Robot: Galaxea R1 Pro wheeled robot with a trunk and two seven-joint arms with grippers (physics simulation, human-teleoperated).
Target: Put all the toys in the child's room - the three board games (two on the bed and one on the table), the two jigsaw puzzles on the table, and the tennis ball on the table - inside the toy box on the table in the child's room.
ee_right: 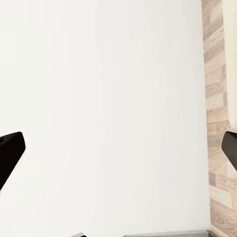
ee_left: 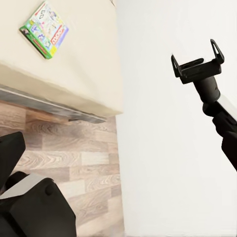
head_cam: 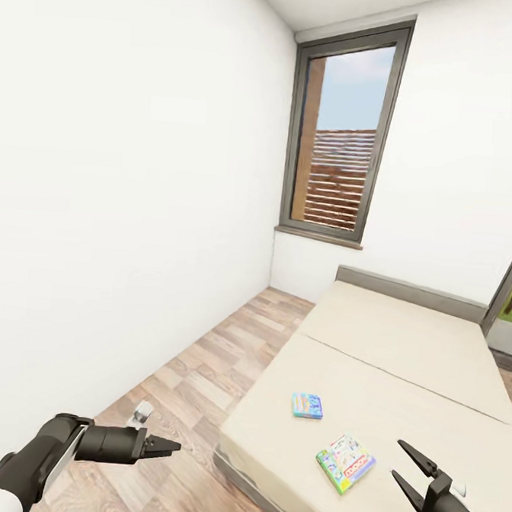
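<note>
The right gripper (head_cam: 409,464), fingers apart, hangs over the bed's (head_cam: 402,350) near corner; the left gripper (head_cam: 168,448), fingers apart, is above the floor (head_cam: 201,390). The green board game (head_cam: 345,463) lies flat, angled diagonally. Farther along lies the smaller blue board game (head_cam: 307,405), lengthwise across the mattress.

Bright, even daylight in a clean simulator render.

Light comes through the window (head_cam: 343,132); the white wall (head_cam: 130,201) is nearly washed out and shadows on the bed (head_cam: 402,350) are faint. Everything is sharp, and straight lines lean at the head view's edges.
</note>
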